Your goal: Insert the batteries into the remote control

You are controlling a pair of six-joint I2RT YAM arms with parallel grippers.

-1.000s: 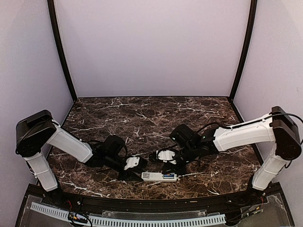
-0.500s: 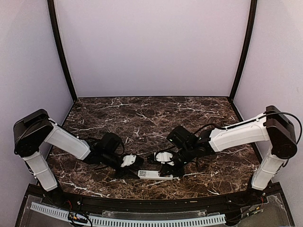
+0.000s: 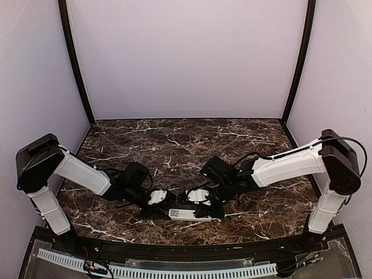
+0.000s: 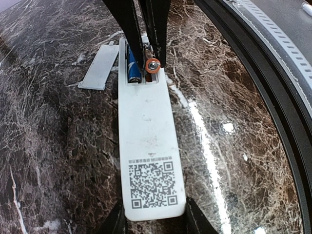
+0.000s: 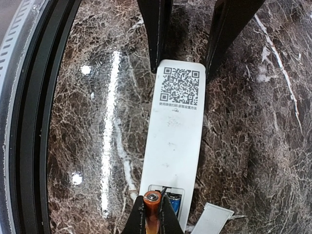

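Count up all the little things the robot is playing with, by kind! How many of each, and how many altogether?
Batteries: 2, the blue cylinder battery and the orange-red cylinder battery
Remotes: 1, the slim white rectangular remote control
Covers: 1, the flat pale battery cover
Total: 4

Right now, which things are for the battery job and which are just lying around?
For the job:
slim white plastic remote control, face down, between the left jaws
small blue cylinder battery, in its recess
small orange cylinder battery, in the right jaws

Just lying about:
flat white plastic cover, beside the remote
white slotted strip, at the near edge
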